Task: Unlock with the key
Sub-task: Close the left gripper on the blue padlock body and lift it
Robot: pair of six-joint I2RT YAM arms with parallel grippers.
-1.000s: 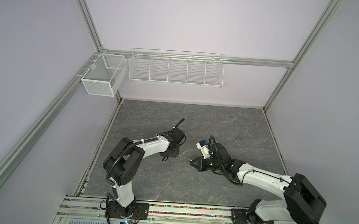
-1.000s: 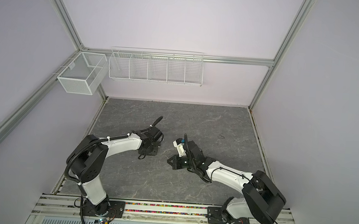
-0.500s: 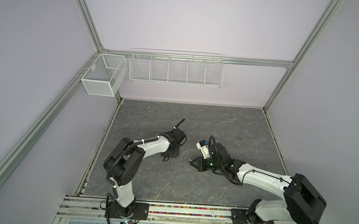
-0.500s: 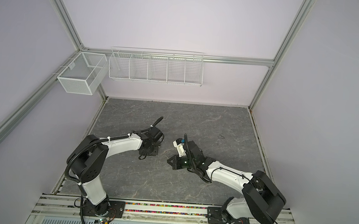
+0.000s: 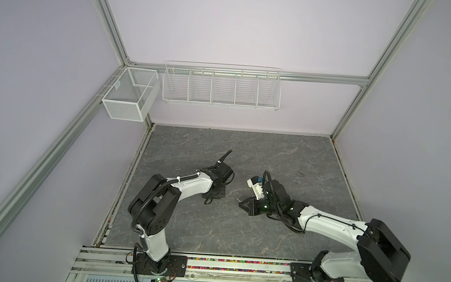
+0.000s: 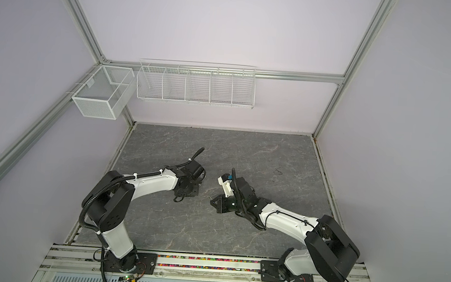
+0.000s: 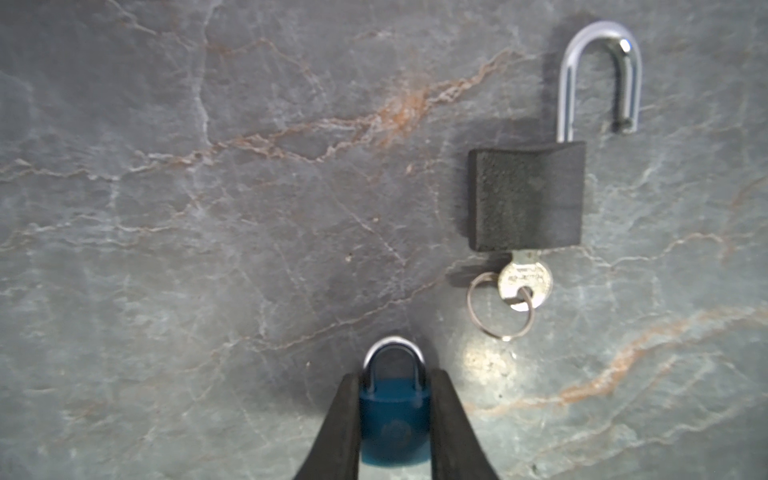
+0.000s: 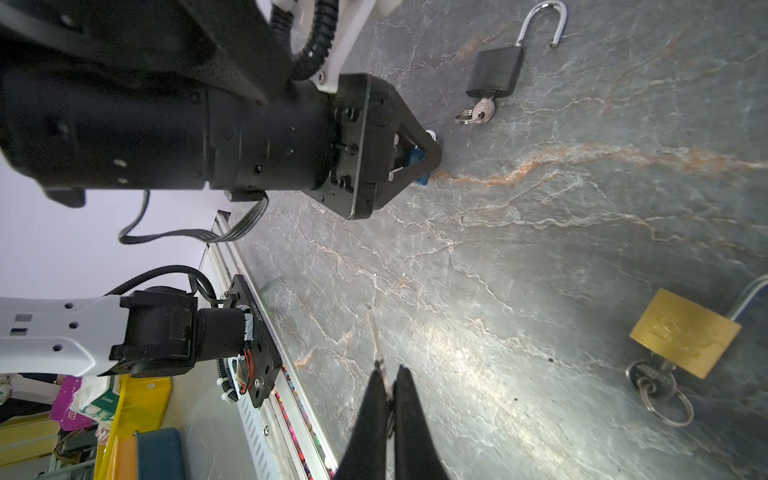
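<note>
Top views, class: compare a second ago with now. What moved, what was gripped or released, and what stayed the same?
Nothing visibly moved: in both top views the left gripper and right gripper sit where they were, low over the table. Jaw motion is too small to judge there. The wrist views now show the left one closed on the blue padlock and the right one shut on the key.

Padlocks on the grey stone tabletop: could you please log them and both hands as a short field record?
left hand: closed around small blue padlock, shackle shut
right hand: pinching thin silver key
black rectangular padlock: lying flat, shackle open, ringed silver key inserted
brass rectangular padlock: lying flat, dark-headed key inserted
</note>
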